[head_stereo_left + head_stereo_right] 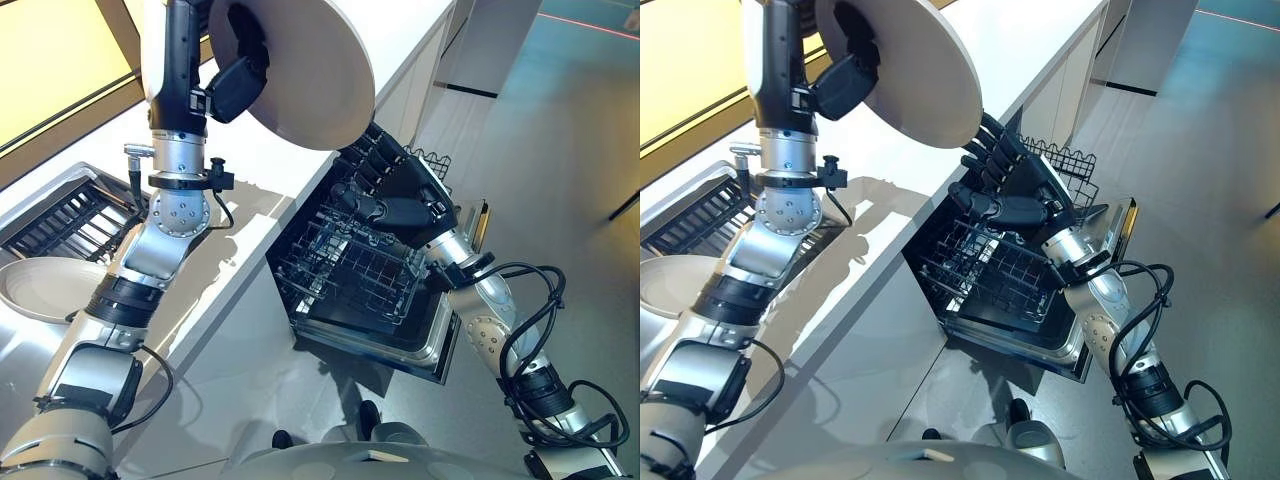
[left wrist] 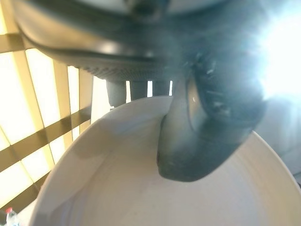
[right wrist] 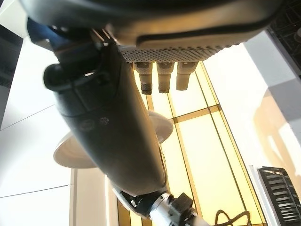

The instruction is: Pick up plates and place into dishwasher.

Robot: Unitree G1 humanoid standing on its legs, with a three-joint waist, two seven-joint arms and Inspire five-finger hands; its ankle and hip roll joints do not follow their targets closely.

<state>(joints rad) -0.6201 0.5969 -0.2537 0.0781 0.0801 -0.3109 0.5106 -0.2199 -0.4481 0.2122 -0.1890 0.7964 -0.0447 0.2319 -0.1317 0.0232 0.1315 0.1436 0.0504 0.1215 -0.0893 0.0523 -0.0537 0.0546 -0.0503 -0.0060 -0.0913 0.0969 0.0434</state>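
A large cream plate is held high above the white counter's edge, tilted with its inner face toward me. My left hand is shut on its rim: in the left wrist view the thumb presses on the plate's inner face and the fingers sit behind the rim. Just under the plate's lower edge my right hand is open, fingers straight and pointing up at the plate, not touching it. Beneath that hand the dishwasher's lower wire rack is pulled out over the open door.
A second cream plate lies at the far left beside a dark slatted drainer. The white counter runs diagonally between them and the dishwasher. A wire basket stands at the rack's far corner. Grey floor lies to the right.
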